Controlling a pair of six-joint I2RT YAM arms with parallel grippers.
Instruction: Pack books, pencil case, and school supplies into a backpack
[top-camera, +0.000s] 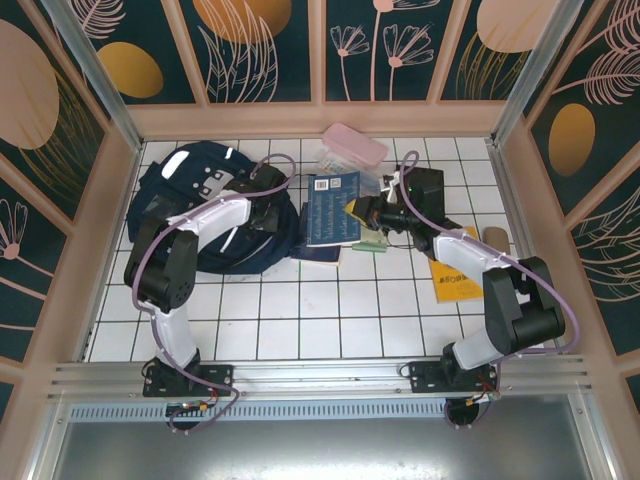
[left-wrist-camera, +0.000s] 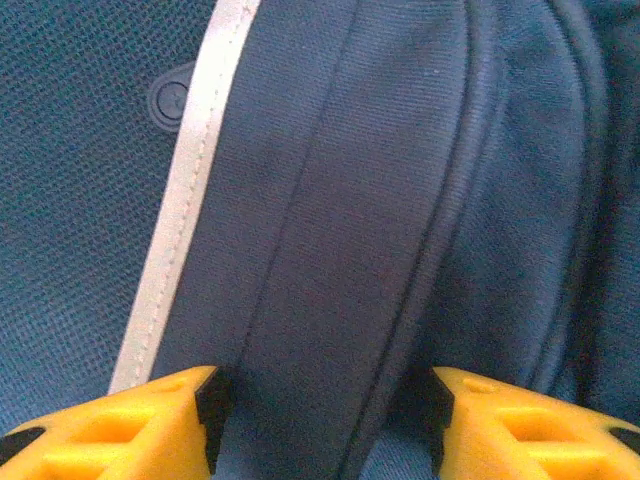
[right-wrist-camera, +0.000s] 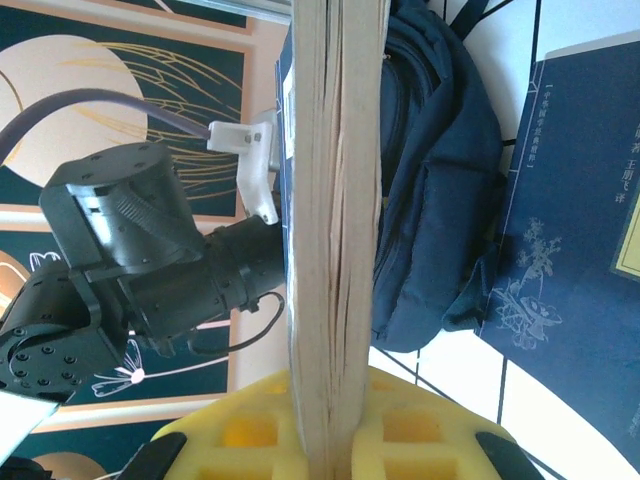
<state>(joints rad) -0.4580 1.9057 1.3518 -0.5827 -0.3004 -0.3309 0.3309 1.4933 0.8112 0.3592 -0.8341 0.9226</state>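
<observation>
Right gripper (right-wrist-camera: 335, 435) clamps a navy book (right-wrist-camera: 335, 200) edge-on at frame centre, with a second book (right-wrist-camera: 570, 250) flat on the tiles at right. Left gripper (left-wrist-camera: 322, 405), jaws apart, straddles a fold of the backpack (top-camera: 160, 190), upper left in the overhead view.

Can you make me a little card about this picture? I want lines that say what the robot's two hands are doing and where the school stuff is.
Left hand: open, fingers apart, right over the backpack fabric
Right hand: shut on a held book, seen edge-on with its pages showing
Backpack place: lying on the left side of the table
Navy book: flat on the tiles beside the backpack
Pencil case: pink, near the back wall
Yellow piece: flat on the right side of the table
</observation>
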